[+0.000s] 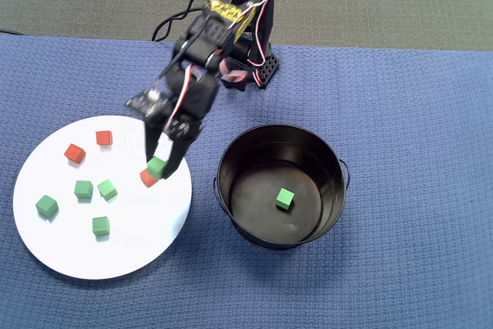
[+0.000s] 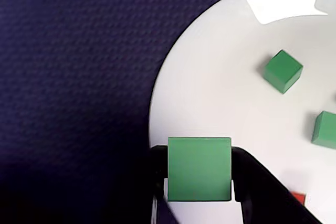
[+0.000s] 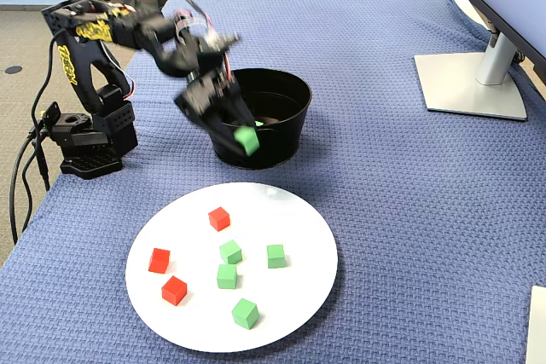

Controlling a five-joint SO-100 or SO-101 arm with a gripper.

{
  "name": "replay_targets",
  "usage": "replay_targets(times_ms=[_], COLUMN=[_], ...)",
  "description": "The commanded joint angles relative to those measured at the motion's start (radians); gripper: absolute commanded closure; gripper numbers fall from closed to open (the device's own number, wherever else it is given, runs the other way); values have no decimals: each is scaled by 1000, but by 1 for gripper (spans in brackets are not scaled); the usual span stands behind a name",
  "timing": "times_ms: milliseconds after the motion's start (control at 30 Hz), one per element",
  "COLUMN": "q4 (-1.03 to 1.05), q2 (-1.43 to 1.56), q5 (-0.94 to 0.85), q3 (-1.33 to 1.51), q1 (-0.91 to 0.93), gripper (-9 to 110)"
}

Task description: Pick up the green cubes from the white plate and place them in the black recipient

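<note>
Gripper (image 3: 245,135) is clamped on one green cube (image 3: 247,139), which sits squarely between the two dark fingers (image 2: 251,182) in the wrist view and hangs clear of the surface in the fixed view, above the edge of the white plate (image 3: 299,296) on the side facing the black recipient. Blue woven cloth (image 3: 409,210) covers the table and carries everything else. Next in size, the white plate lies flat on the cloth; in the overhead view it sits left of the black recipient (image 1: 231,161), the two near each other but not touching. That pot stands upright with its mouth open, and a single green cube (image 1: 285,199) rests on its floor. Black arm (image 3: 128,31) reaches from its base (image 3: 85,138) at the far-left of the fixed view, over toward the plate and pot. Four more green cubes (image 3: 227,276) lie loose on the plate, grouped toward its middle and near side in the fixed view, none touching another. Three red cubes (image 3: 219,218) lie on the same plate, toward the arm's side.
</note>
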Motion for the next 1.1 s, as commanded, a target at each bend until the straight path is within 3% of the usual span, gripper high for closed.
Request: replay_targets(times_ms=[0, 167, 367, 567, 700, 800, 1067], q4=[152, 272, 190, 138, 61, 132, 268], q2=[196, 275, 256, 137, 143, 140, -29], q5=[78, 225, 433, 466, 451, 463, 661], q3=[-78, -66, 31, 60, 95, 31, -313], q1=[-120, -376, -615, -704, -686, -618, -259], gripper=[101, 102, 102, 74, 73, 74, 77])
